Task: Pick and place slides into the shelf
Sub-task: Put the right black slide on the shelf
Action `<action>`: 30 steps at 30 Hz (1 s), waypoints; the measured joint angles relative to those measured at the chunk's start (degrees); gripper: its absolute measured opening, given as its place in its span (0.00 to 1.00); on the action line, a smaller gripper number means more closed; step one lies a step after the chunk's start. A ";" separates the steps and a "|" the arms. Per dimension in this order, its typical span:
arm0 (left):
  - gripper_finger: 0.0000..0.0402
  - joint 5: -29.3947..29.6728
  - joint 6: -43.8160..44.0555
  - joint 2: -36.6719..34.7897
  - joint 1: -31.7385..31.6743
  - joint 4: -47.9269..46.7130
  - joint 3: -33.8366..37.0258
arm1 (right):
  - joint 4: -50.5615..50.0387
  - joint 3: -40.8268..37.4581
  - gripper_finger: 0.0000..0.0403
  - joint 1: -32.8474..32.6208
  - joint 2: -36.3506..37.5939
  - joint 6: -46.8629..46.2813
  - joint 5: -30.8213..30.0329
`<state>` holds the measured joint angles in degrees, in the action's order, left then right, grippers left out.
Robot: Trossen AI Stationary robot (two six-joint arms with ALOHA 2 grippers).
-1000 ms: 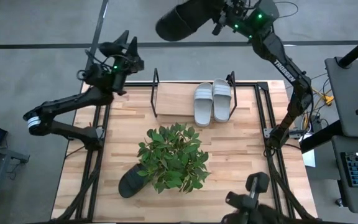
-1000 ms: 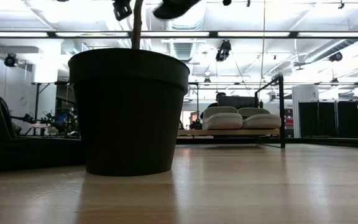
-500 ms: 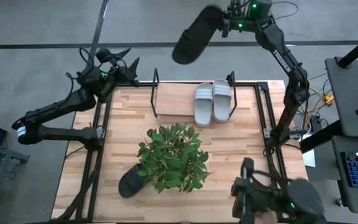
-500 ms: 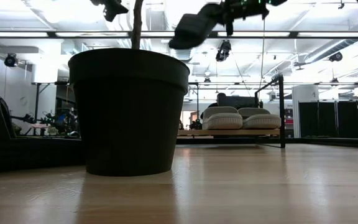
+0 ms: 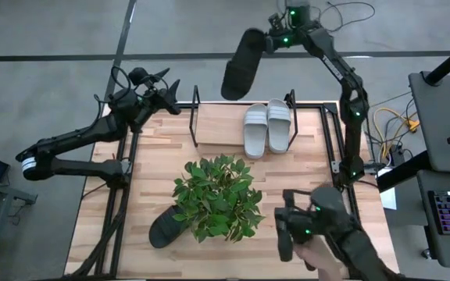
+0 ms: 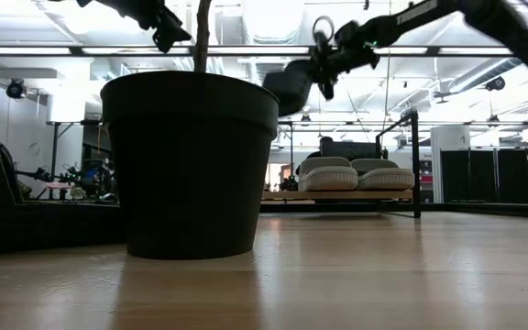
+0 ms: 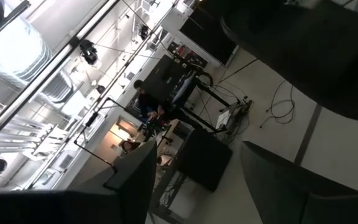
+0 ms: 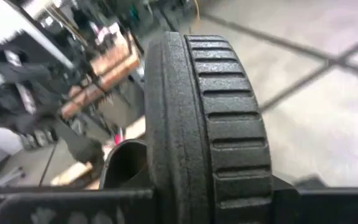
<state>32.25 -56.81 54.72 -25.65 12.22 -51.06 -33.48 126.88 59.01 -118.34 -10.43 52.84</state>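
A black slide (image 5: pixel 241 66) hangs high over the far edge of the table, behind the shelf (image 5: pixel 196 117), in my right gripper (image 5: pixel 274 43). The low view shows this slide (image 6: pixel 287 85) in the air under that gripper (image 6: pixel 324 55). Two light grey slides (image 5: pixel 267 127) lie side by side, soles down, at the right end of the shelf. The other black slide (image 5: pixel 162 228) lies on the table beside the plant (image 5: pixel 217 195), partly under its leaves. My left gripper (image 5: pixel 170 84) is open in the air just outside the shelf's left end, holding nothing. My right gripper is shut on the black slide at the end nearest it (image 5: pixel 256 39), coming roughly level from the table's right. In the right wrist view the ridged sole edge (image 8: pixel 222 124) stands edge-on between the fingers. The slide is lifted clear and slants down toward the shelf.
The potted plant stands mid-table; its dark pot (image 6: pixel 191 165) fills much of the low view. The shelf's left half shows bare board (image 5: pixel 217 131). At the near right corner a person's hand (image 5: pixel 315 254) holds a dark device (image 5: pixel 311 222) over the table edge.
My right gripper has come down and slightly toward the table's left, and the black slide has swung from nearly level to slanting down toward the shelf. My left gripper has moved a little toward the shelf's left end. The person's hand with the device has come in at the near right.
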 joint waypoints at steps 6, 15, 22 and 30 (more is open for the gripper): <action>0.53 0.24 0.02 -0.02 0.00 1.26 0.77 | -12.31 8.19 0.13 0.04 -7.09 6.43 -0.37; 0.53 1.14 0.04 -0.02 0.00 1.61 0.78 | -16.66 7.27 0.13 -0.02 -7.83 9.26 -2.12; 0.53 1.09 0.98 0.22 0.00 1.82 0.81 | -18.54 5.64 0.13 -1.83 -7.83 10.02 -2.03; 0.53 1.16 0.98 0.44 0.00 1.85 0.85 | -18.10 0.62 0.13 -3.86 -7.86 7.42 -3.36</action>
<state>33.41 -55.83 55.16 -25.65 14.06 -50.22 -51.58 127.50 55.14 -126.19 -3.01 49.47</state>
